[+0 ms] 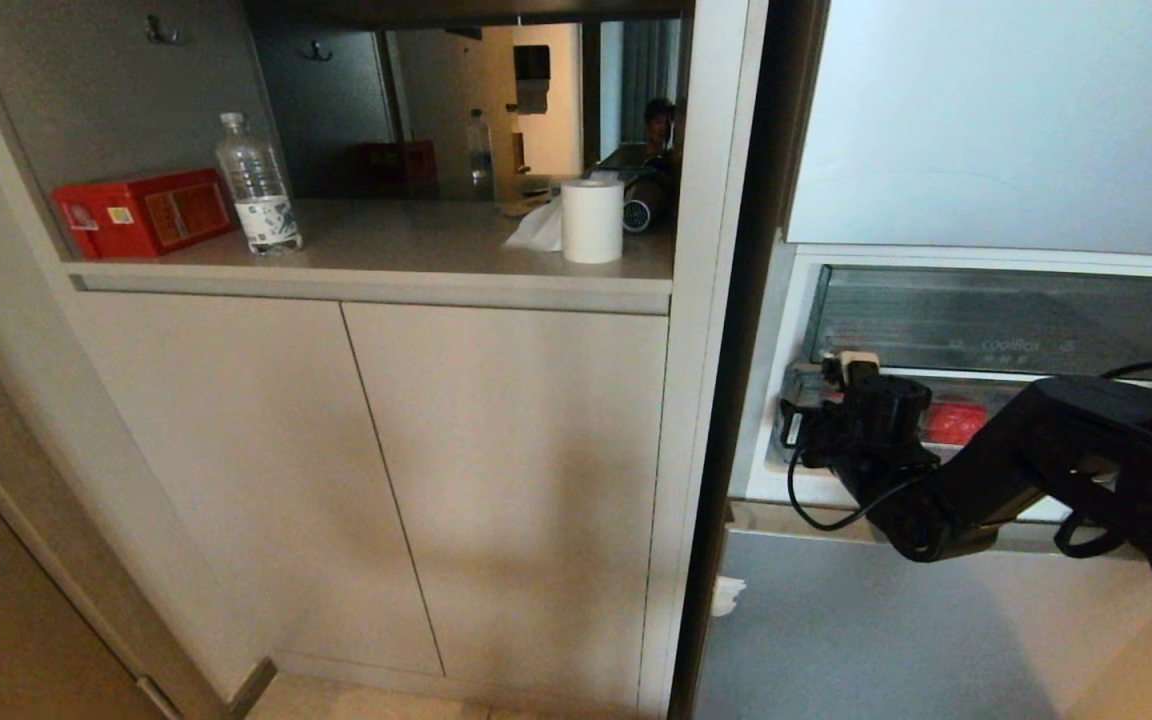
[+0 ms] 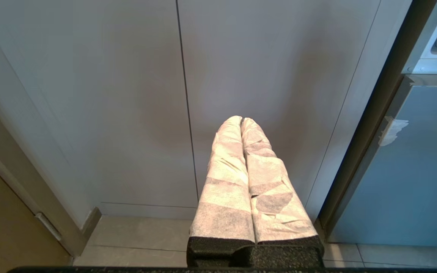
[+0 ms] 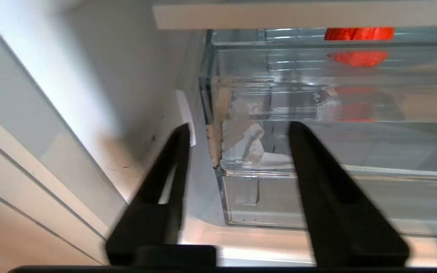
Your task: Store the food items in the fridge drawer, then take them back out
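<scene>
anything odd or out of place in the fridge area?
A crumpled bit of white paper lies in the clear drawer's corner near the right gripper. A scrap of tape hangs off the lower fridge door's edge.

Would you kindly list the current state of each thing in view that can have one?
Clear plastic fridge drawer: pushed in, front wall toward the right end effector.
Small glossy red fruit: resting inside the drawer, not held.
Right end effector: fingers apart, empty, at the drawer's front corner.
Left end effector: padded fingers pressed together, empty, parked before the cabinet.
Beige cabinet doors: closed.
</scene>
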Controlling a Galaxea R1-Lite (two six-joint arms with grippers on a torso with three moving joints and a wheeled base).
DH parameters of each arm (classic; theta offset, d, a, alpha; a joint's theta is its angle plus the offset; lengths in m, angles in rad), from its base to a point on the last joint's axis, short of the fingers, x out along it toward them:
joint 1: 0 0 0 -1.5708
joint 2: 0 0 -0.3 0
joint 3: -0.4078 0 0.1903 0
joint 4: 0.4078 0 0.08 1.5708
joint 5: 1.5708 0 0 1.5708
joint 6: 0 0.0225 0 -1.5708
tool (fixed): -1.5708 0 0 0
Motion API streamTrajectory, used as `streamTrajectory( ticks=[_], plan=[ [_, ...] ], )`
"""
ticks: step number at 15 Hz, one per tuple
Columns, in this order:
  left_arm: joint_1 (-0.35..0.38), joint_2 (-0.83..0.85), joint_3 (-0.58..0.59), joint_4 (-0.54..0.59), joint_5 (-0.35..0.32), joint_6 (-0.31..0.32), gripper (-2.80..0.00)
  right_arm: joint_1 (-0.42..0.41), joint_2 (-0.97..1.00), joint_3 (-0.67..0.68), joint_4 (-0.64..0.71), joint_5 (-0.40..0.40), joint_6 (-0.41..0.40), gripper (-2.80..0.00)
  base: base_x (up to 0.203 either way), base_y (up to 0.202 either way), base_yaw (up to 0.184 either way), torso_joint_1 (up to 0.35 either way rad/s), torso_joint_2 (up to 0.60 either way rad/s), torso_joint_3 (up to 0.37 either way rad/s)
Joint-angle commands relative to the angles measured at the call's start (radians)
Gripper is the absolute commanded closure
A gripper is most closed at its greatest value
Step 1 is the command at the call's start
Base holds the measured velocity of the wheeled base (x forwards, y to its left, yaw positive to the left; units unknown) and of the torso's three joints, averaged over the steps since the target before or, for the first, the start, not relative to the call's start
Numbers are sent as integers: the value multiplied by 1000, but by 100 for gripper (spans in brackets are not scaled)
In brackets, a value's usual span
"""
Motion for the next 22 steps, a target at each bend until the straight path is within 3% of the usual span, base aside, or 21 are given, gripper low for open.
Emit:
streamTrajectory(
  ticks=[1, 11, 16, 22],
  plan=[
    [0, 0, 2, 0, 0, -1, 0, 15, 10, -1, -5, -3, 1, 0, 0, 0, 0, 0, 0, 0],
    [0, 0, 2, 0, 0, 0, 0, 38, -34, 63, -12, -1, 15, 0, 0, 0, 0, 0, 0, 0],
    [0, 0, 2, 0, 0, -1, 0, 45, -165, 221, -16, 3, 56, 0, 0, 0, 0, 0, 0, 0],
    [0, 0, 2, 0, 0, 0, 0, 105, -313, 549, -118, 3, 60, 0, 0, 0, 0, 0, 0, 0]
  ],
)
